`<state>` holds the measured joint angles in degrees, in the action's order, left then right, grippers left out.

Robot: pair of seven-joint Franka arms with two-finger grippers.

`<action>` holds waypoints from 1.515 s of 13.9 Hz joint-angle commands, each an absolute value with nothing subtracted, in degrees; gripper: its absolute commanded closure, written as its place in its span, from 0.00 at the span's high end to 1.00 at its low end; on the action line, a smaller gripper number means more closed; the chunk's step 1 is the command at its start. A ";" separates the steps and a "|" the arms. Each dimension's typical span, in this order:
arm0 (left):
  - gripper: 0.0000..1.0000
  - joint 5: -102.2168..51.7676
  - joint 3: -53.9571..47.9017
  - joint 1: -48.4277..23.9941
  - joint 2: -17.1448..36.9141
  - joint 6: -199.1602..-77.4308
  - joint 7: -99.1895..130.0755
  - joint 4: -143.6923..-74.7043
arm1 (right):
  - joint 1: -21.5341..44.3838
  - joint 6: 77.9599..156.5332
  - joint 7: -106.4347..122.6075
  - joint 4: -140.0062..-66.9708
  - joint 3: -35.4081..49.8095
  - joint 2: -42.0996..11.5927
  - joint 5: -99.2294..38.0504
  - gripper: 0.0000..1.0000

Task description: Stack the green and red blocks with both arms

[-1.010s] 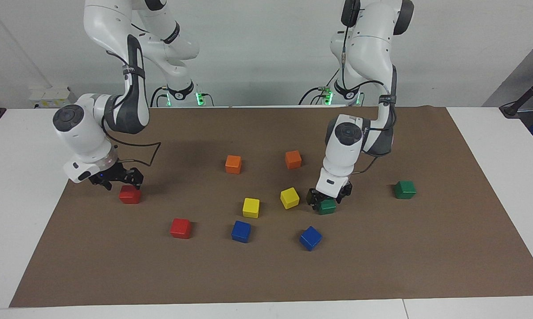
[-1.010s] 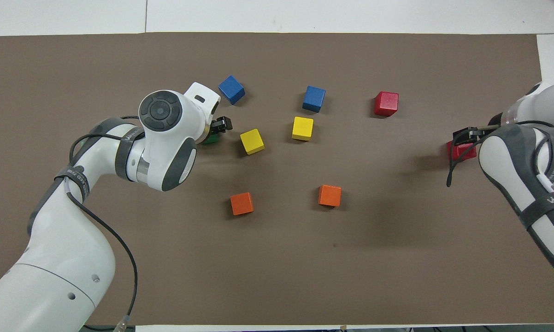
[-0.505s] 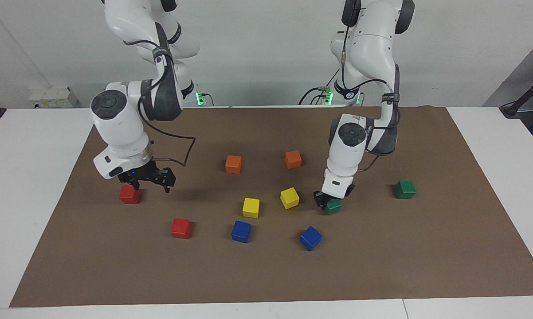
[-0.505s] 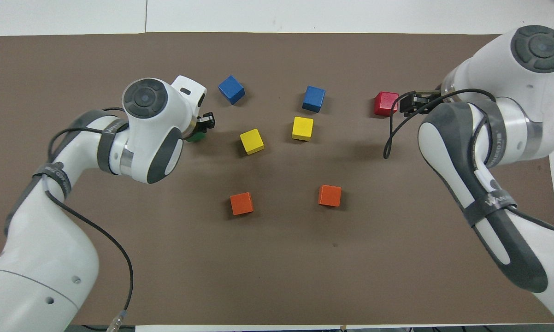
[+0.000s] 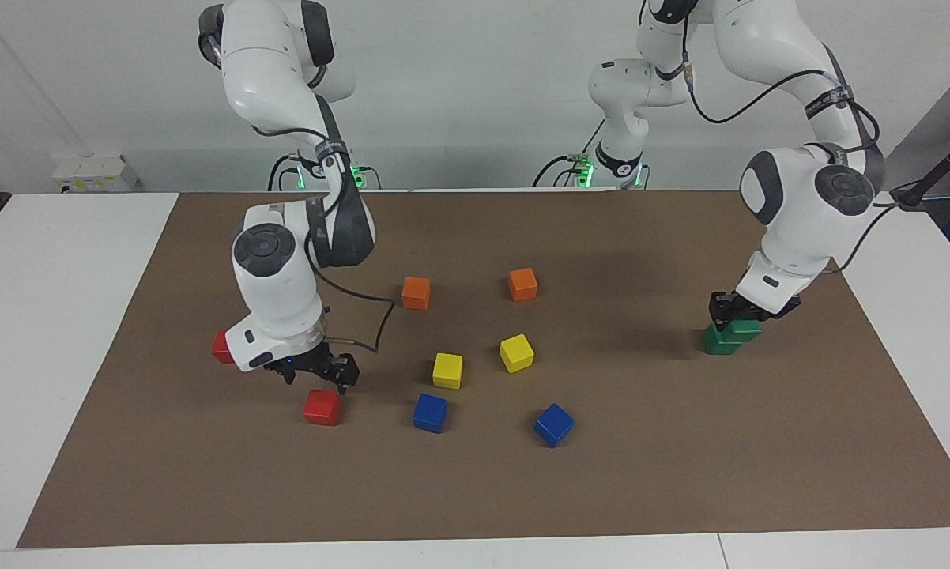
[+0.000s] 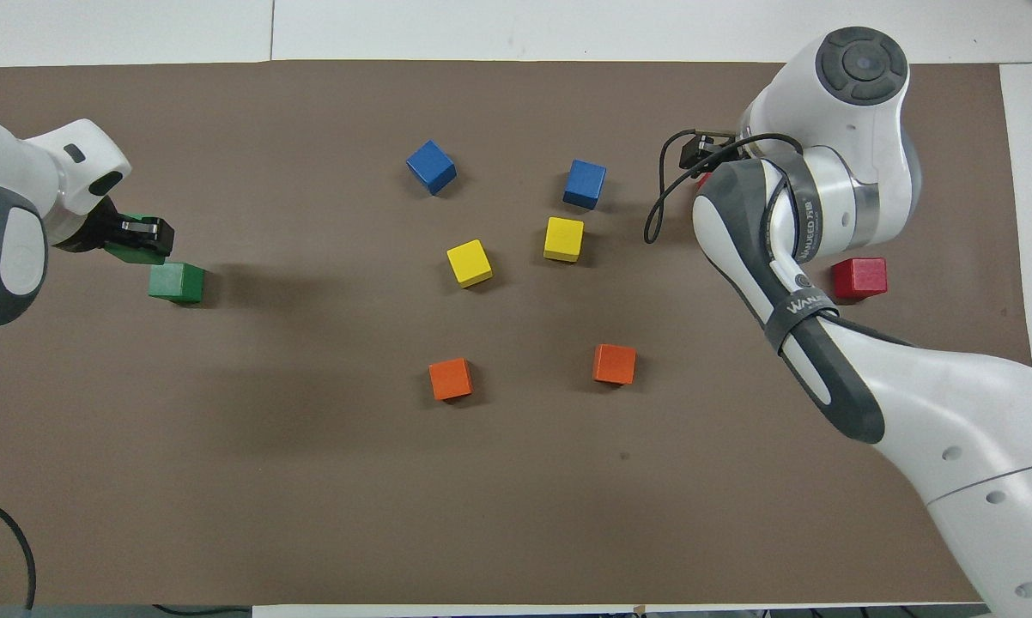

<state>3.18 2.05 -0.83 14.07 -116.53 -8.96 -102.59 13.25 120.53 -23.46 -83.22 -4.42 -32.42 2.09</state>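
While the left end effector grips 1 green block just over the other green block, the right end effector, fingers spread, hovers above a red block. Next it must descend and close; the second red block lies nearer the robots.

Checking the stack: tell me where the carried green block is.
The left gripper holds the green block on or just over the other green block, at the left arm's end of the mat.
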 commanded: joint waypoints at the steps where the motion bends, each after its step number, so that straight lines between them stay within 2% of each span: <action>1: 0.00 3.25 1.32 0.44 13.62 -121.80 -13.27 -106.78 | 12.92 121.81 -24.61 -80.77 -4.22 -35.41 2.90 1.00; 7: 0.00 2.38 1.23 1.32 13.71 -123.75 -14.85 -109.25 | 12.22 131.47 -22.94 -86.12 -4.22 -35.95 3.16 1.00; 10: 0.00 1.76 1.32 1.41 13.71 -126.20 -14.77 -111.44 | 12.13 133.85 -23.03 -88.23 -4.13 -36.21 2.90 1.00; 11: 0.00 1.67 1.32 1.41 13.71 -126.82 -14.68 -111.79 | 12.13 134.12 -23.03 -88.68 -4.22 -36.21 2.81 0.96; 12: 0.00 1.58 1.32 1.41 13.80 -126.91 -14.59 -112.06 | 12.22 134.12 -23.11 -89.20 -4.13 -36.21 2.46 0.89; 13: 0.00 1.58 1.32 1.41 13.71 -127.00 -14.68 -112.23 | 12.22 134.12 -23.12 -89.30 -4.13 -36.21 2.37 0.76; 14: 0.00 1.58 1.32 1.41 13.71 -127.00 -14.68 -112.41 | 12.22 134.03 -23.03 -89.38 -4.22 -36.12 2.37 0.56; 15: 0.02 1.58 1.32 1.41 13.71 -127.00 -14.68 -112.50 | 12.13 133.69 -22.94 -89.47 -4.13 -36.12 2.37 0.21; 16: 0.26 1.58 1.32 1.41 13.71 -127.00 -14.68 -112.59 | 12.13 133.33 -22.85 -89.39 -4.13 -36.04 2.46 0.00; 18: 1.00 1.58 1.32 1.41 13.71 -127.00 -14.68 -112.59 | 12.04 131.41 -22.24 -88.69 -4.22 -35.69 2.72 0.00; 19: 1.00 1.58 1.41 1.49 13.71 -126.74 -14.85 -112.59 | 11.78 129.31 -20.32 -88.42 -4.22 -34.99 2.81 0.00; 21: 1.00 1.58 1.49 1.49 13.54 -126.04 -14.85 -112.06 | 10.03 124.22 -13.40 -89.29 -4.31 -30.17 2.99 0.00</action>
<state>2.52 1.60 0.91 14.45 -125.57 -13.55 -111.22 12.37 129.22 -19.21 -88.06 -4.87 -35.48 2.11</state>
